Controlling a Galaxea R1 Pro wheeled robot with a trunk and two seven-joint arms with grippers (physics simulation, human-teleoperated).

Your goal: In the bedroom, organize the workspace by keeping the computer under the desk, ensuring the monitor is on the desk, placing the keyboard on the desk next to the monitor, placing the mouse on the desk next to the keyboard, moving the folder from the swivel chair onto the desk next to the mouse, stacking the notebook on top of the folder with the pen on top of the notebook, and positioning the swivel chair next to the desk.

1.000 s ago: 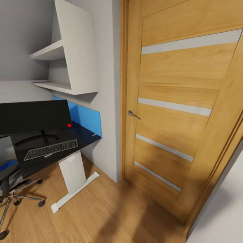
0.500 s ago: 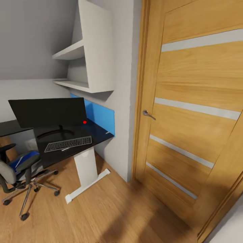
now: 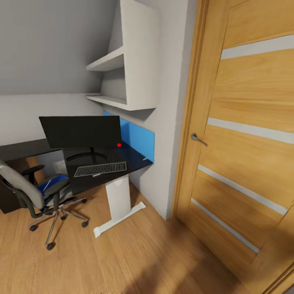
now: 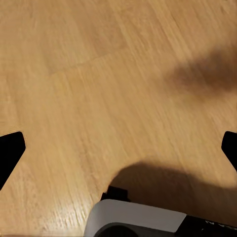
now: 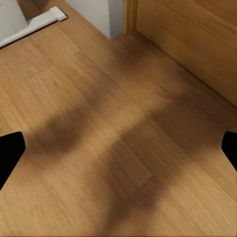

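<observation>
A: How do the grippers stand?

B: The left gripper (image 4: 118, 148) shows its two black fingertips (image 4: 10, 150) at opposite edges of the left wrist view, spread wide apart with nothing between them but wooden floor (image 4: 98, 74). The right gripper (image 5: 118, 148) is the same in the right wrist view: fingertips (image 5: 10, 150) far apart, empty, above floor crossed by soft shadows.

A: And the room, from the biggest thing down?

B: A tall wooden door (image 3: 245, 143) with pale horizontal strips and a metal handle (image 3: 198, 139) takes the right of the head view. Left of it, white wall shelves (image 3: 126, 77) hang above the desk (image 3: 134, 161), whose glossy black top sits on a white leg (image 3: 118, 200) before a blue back panel (image 3: 141, 139).

A: Where are the task's things?

B: The monitor (image 3: 81, 130) stands upright on the desk on its curved black stand, a red light at its lower corner. The keyboard (image 3: 100, 168) lies on the desk just in front of the monitor. The swivel chair (image 3: 36, 192) stands on the floor beside the desk's near edge, and the blue folder (image 3: 51, 181) lies on its seat. A pale boxy shape under the desk may be the computer (image 3: 57, 167); it is mostly hidden.
</observation>
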